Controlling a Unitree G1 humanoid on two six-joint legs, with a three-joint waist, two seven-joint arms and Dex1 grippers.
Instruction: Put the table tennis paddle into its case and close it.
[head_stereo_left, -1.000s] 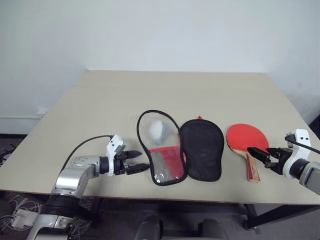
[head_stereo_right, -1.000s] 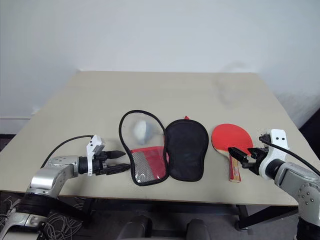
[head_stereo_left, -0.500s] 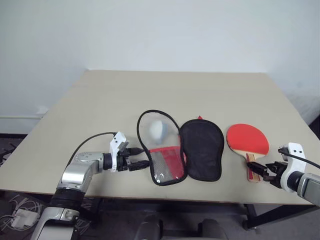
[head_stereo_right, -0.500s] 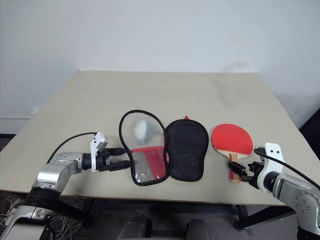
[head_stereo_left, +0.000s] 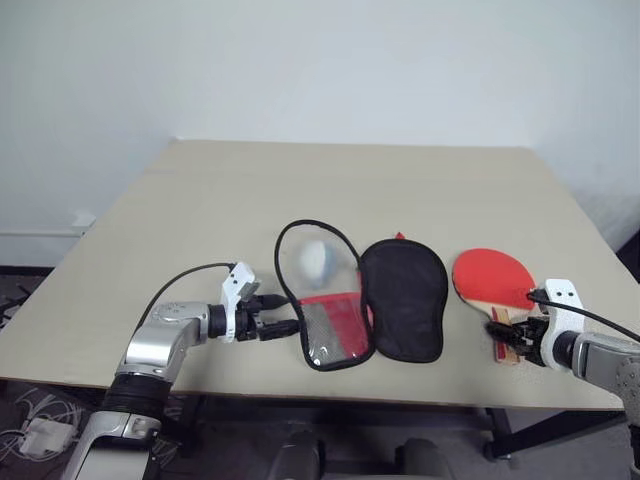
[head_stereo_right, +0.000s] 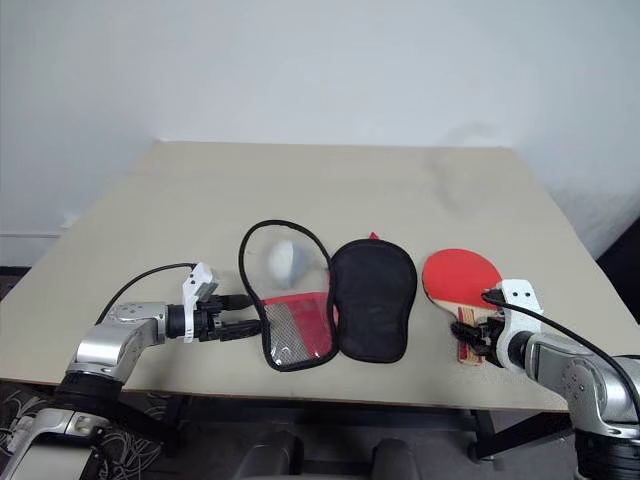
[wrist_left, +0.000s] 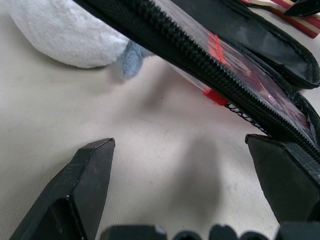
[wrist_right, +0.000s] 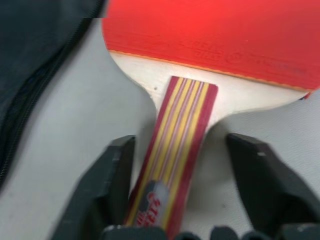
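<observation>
Our right gripper (wrist_right: 177, 192) straddles the table tennis paddle (head_stereo_left: 495, 277) handle, fingers apart, just right of the case (head_stereo_left: 360, 296). Our left gripper (head_stereo_left: 281, 314), spread wide, sits at the open case's left edge on the table (head_stereo_left: 300, 180).

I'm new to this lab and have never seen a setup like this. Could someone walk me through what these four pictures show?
It is a two-armed humanoid robot at a table. The two wide pictures come from cameras in its head, looking down over its arms. The two close-ups come from cameras on its wrists, looking along the black fingers.

On the table lie an unzipped, opened-out case with a small white and grey-blue plush toy under its clear half, and beside it a table tennis paddle, red face up.

The left gripper is open at the case's edge, holding nothing. The right gripper has a finger on each side of the paddle's handle. Gaps show on both sides, so it has no grip yet.
</observation>
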